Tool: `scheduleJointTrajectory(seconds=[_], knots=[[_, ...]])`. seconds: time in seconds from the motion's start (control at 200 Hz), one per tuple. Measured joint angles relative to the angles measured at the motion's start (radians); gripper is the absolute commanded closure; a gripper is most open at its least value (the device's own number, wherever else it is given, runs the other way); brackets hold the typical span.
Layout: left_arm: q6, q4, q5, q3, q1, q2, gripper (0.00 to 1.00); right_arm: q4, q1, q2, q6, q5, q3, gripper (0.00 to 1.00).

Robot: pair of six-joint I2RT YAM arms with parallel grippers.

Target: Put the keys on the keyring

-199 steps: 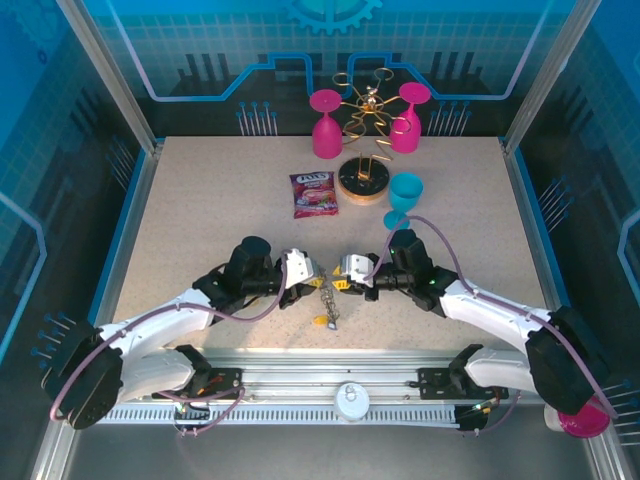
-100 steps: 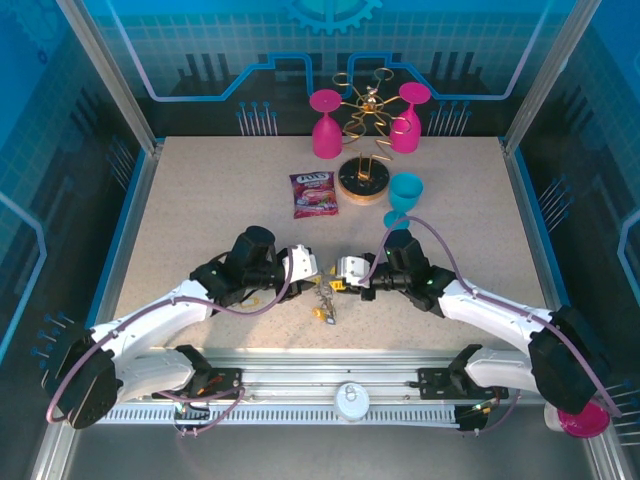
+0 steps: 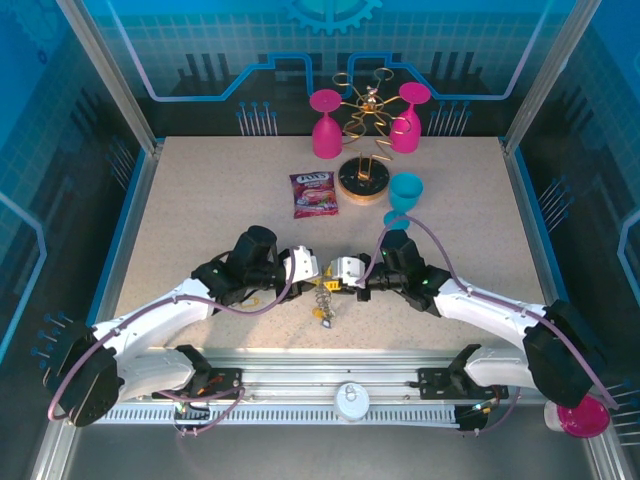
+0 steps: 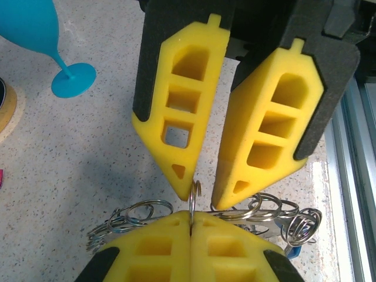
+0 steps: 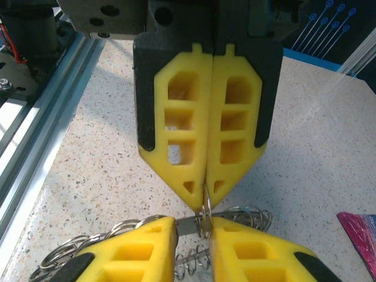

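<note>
**Inspection: both sets of fingers meet over the key bunch, one wire loop clamped**

1. Left fingers (image 4: 155, 249): pressed flat together. A thin wire loop (image 4: 194, 197), seen edge-on, is pinched upright between their tips. The right wrist view shows the same, with the loop coming out of the closed seam.

2. Right fingers (image 5: 132, 252): apart, with a narrow gap between them. They sit tip to tip against the left fingers. From the left wrist, the clamped loop stands inside that gap, with clear space on at least one side of it. A flat grey strip of the keyring (image 5: 188, 222) also lies across the gap. Whether the right fingers press on that strip cannot be told.

3. Keys (image 3: 324, 300): they are in one bunch directly below the point where the two sets of fingers meet, on the side towards the arm bases. A yellow tag (image 3: 320, 320) is at the bunch's near end. More wire loops (image 4: 141, 214) fan out on both sides of the left fingers. Whether the bunch rests on the desk (image 3: 200, 210) cannot be told.

4. Surroundings: a blue goblet (image 3: 405, 190) stands beyond the right fingers. A sweet packet (image 3: 313, 193) lies well beyond the left fingers.
</note>
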Motion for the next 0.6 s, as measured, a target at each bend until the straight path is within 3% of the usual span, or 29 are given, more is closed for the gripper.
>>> scheduleJointTrajectory(seconds=[0.17,0.275,0.345,0.405,0.6], knots=[[0.001,-0.009,0.004,0.0,0.0,0.0,1.0,0.007,0.0,0.007,0.012,-0.001,0.002,1.0],[0.001,-0.011,0.005,0.0,0.0,0.0,1.0,0.005,0.0,0.008,0.013,-0.005,0.003,1.0],[0.0,-0.011,0.005,0.0,0.0,0.0,0.86,0.005,0.0,0.008,0.013,-0.008,0.003,1.0],[-0.005,-0.005,0.005,-0.001,0.0,-0.002,0.83,0.005,0.0,0.008,0.014,-0.018,0.003,1.0],[-0.029,0.055,0.004,-0.05,0.0,-0.032,0.81,0.015,-0.002,0.008,0.032,-0.058,0.003,1.0]])
